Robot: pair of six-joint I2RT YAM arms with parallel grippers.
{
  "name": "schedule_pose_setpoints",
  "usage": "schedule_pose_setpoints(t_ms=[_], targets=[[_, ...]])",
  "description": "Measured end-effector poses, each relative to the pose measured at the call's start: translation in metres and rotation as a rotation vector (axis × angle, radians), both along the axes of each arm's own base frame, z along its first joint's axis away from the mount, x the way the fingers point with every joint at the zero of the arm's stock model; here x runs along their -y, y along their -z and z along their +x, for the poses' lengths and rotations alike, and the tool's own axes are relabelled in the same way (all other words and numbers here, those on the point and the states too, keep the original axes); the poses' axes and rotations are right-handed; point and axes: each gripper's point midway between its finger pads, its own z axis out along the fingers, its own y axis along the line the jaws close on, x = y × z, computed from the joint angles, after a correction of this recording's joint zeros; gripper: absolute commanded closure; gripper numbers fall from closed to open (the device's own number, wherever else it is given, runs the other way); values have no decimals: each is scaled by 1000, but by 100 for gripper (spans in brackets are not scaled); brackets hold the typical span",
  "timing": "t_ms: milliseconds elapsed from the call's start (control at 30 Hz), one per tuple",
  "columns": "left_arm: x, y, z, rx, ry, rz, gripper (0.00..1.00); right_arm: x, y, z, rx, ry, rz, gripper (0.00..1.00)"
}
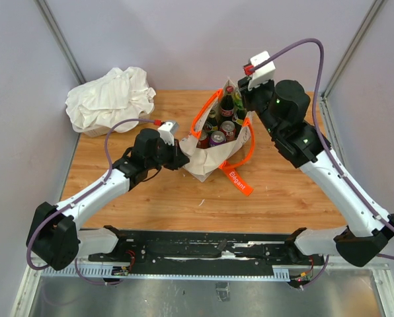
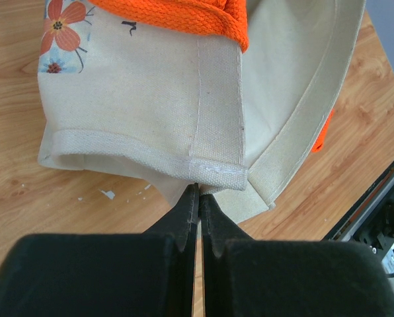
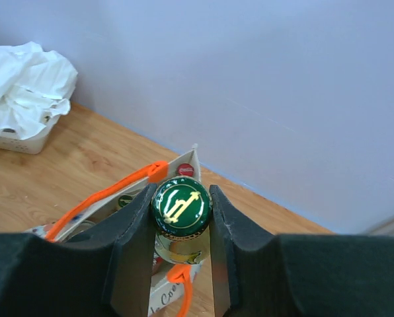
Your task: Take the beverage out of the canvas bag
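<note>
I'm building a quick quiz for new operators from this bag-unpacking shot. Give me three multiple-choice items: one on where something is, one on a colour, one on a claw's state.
1. Where on the table is the white cloth bundle?
A. at the far left corner
B. at the near right edge
C. between the arm bases

2. What colour are the handles of the canvas bag?
A. blue
B. orange
C. black

3. What is the right claw doing?
A. hanging open above bare wood
B. closed on the green-capped bottle lifted out of the bag
C. pinching the cloth

Answers:
1. A, the top view shows the bundle at the far left corner.
2. B, bright orange straps loop around the bag's mouth.
3. B, the right wrist view shows both fingers pressed against the green cap.
</note>
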Motion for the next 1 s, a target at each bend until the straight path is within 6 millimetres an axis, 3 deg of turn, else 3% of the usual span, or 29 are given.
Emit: schedule_pose_setpoints(t_ms=[167,333,567,800,900,1000], targets=[[-1,0,0,10,7,9,93,20,0,-3,-4,69,-19,99],[-1,-1,0,17,10,12,90,36,16,-7,-37,130,-47,99],[-2,2,-1,12,13,23,72,57,39,-14,-78,209,-84,99],[-5,0,-2,18,6,32,70,71,38,-16,-77,263,-74,99],[-5,-1,-2,19,6,32,70,92,50,-7,-103,323,-40,99],[-5,-1,-2,21,4,33,70,126,78,5,-160,414,2,99]])
